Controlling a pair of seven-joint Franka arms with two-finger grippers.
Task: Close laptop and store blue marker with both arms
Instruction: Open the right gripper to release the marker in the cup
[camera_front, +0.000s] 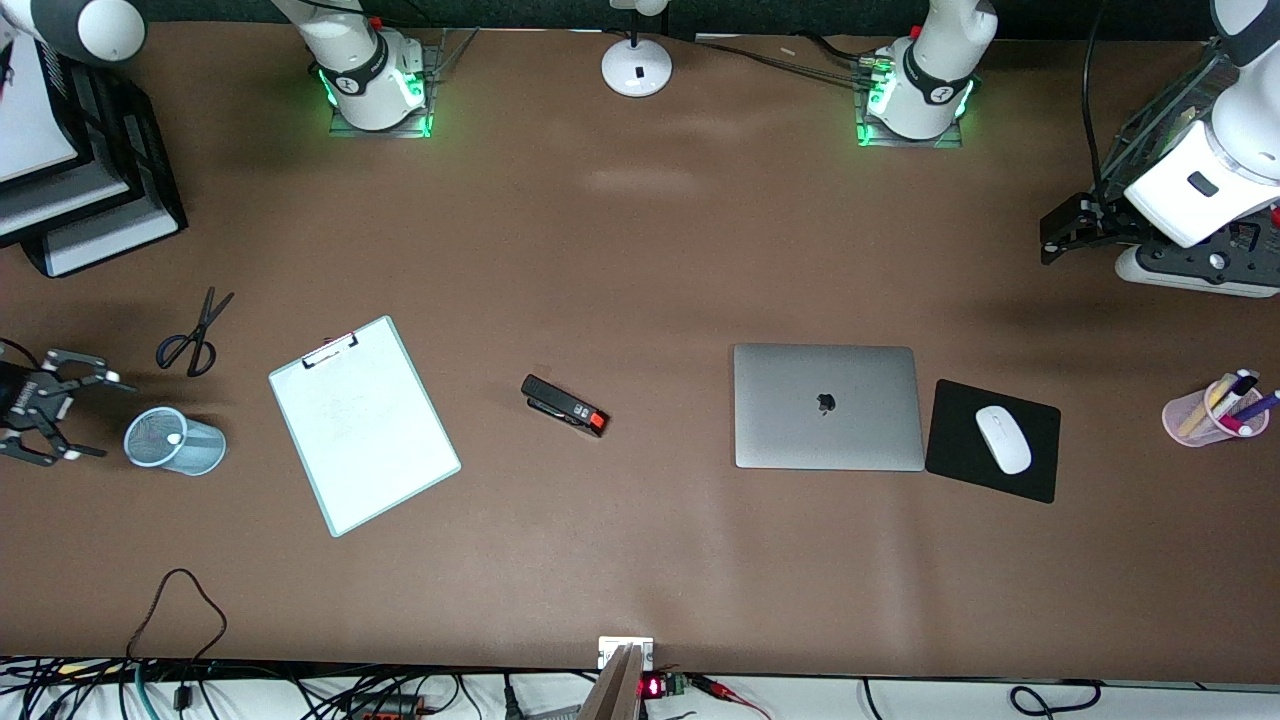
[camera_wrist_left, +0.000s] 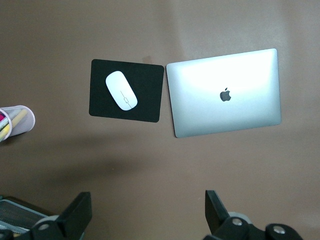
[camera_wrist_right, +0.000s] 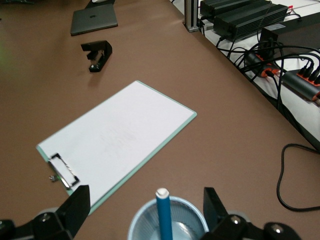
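The silver-grey laptop (camera_front: 825, 405) (camera_wrist_left: 225, 95) lies shut on the table, its lid with the dark logo facing up. At the right arm's end of the table, the blue marker (camera_wrist_right: 163, 217) stands upright in a light-blue mesh cup (camera_front: 178, 442) (camera_wrist_right: 190, 212). Only the marker's white tip (camera_front: 174, 437) shows in the front view. My right gripper (camera_front: 95, 418) (camera_wrist_right: 146, 194) is open just above and beside the cup and touches nothing. My left gripper (camera_front: 1060, 232) (camera_wrist_left: 147, 196) waits high over the left arm's end of the table, open and empty.
A clipboard (camera_front: 362, 425) and a black stapler (camera_front: 563, 405) lie between the cup and the laptop, and scissors lie near the cup. A white mouse (camera_front: 1003, 438) sits on a black pad (camera_front: 960, 410) beside the laptop. A pink pen cup (camera_front: 1205, 415) and stacked trays (camera_front: 75, 190) stand at the table's ends.
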